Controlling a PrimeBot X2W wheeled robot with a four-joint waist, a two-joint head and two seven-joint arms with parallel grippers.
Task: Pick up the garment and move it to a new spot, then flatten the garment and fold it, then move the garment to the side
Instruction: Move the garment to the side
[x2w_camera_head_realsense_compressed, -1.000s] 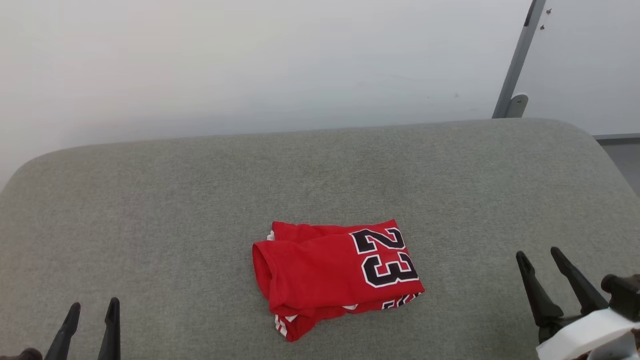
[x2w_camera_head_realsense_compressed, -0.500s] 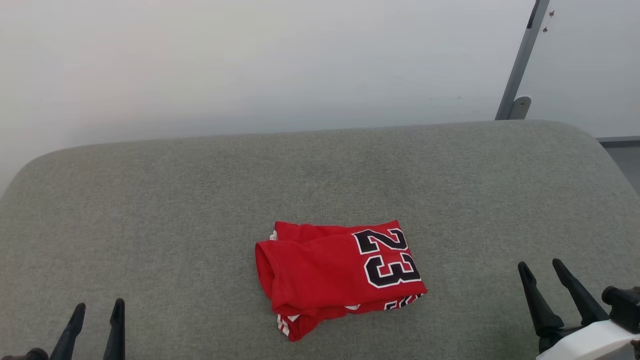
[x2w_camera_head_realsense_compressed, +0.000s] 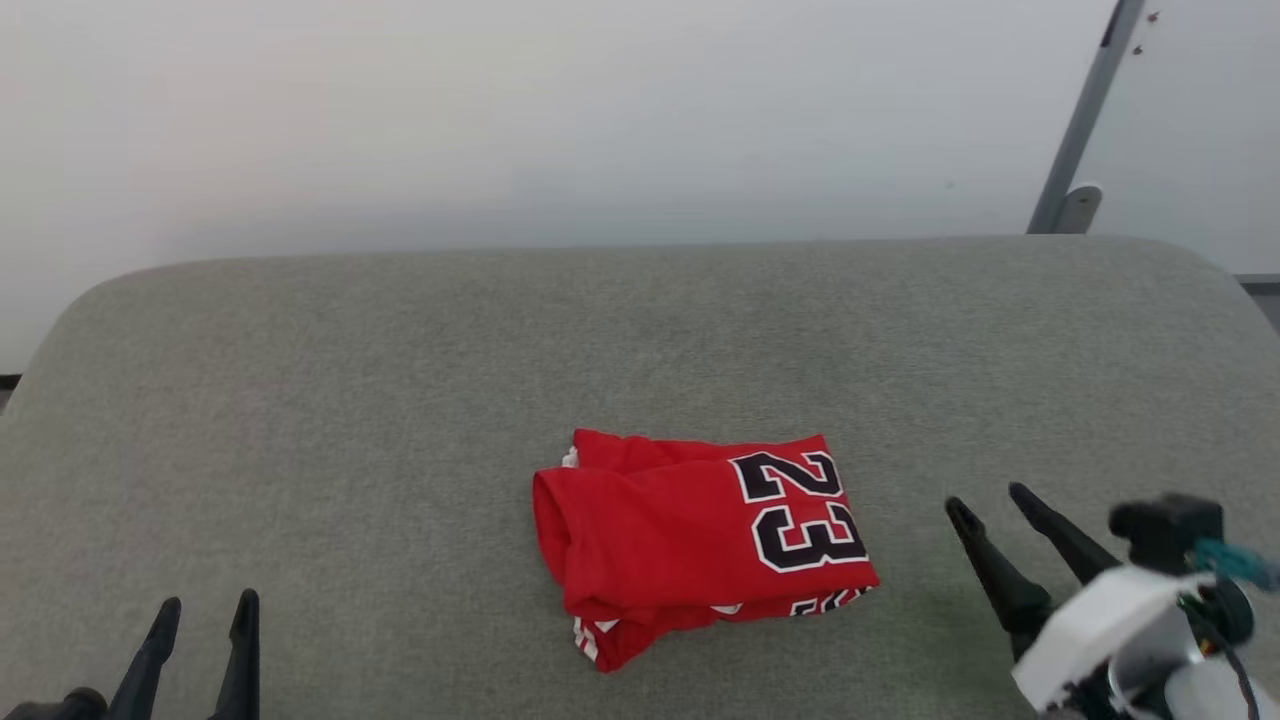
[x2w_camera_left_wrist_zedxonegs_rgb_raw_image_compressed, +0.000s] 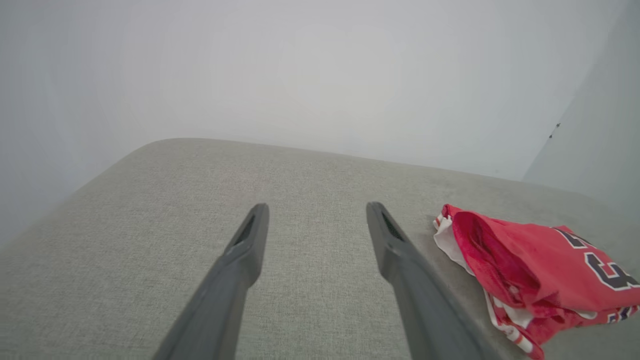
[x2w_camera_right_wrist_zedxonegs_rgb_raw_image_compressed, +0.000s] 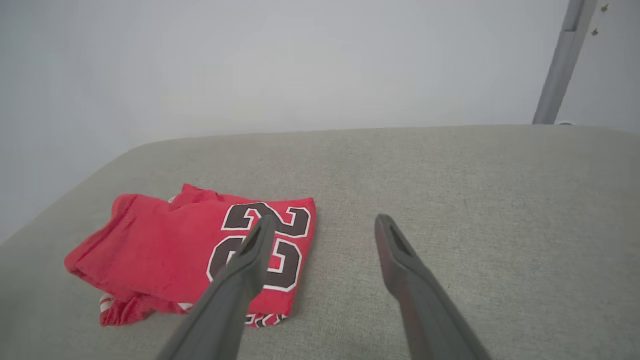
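The garment (x2w_camera_head_realsense_compressed: 690, 540) is a red jersey T-shirt folded into a small bundle, black white-outlined "23" facing up, lying near the front middle of the grey cushioned surface (x2w_camera_head_realsense_compressed: 400, 400). White sleeve trim peeks from its lower left edge. My right gripper (x2w_camera_head_realsense_compressed: 990, 505) hovers open just right of the bundle, fingers angled toward it and apart from it. In the right wrist view the garment (x2w_camera_right_wrist_zedxonegs_rgb_raw_image_compressed: 190, 255) lies left of the right gripper (x2w_camera_right_wrist_zedxonegs_rgb_raw_image_compressed: 325, 222), whose left finger overlaps the numbers. At the lower left, far from the shirt, my left gripper (x2w_camera_head_realsense_compressed: 210, 610) is open; the garment (x2w_camera_left_wrist_zedxonegs_rgb_raw_image_compressed: 540, 270) lies to the right of the left gripper (x2w_camera_left_wrist_zedxonegs_rgb_raw_image_compressed: 315, 207).
A white wall rises behind the cushion's rounded far edge. A grey metal post (x2w_camera_head_realsense_compressed: 1085, 120) stands at the back right corner. Bare grey fabric spreads left, right and behind the bundle.
The head camera has shifted, sliding the scene rightward. My right gripper has moved left and forward, closer to the garment's right edge. The garment and left gripper stay put.
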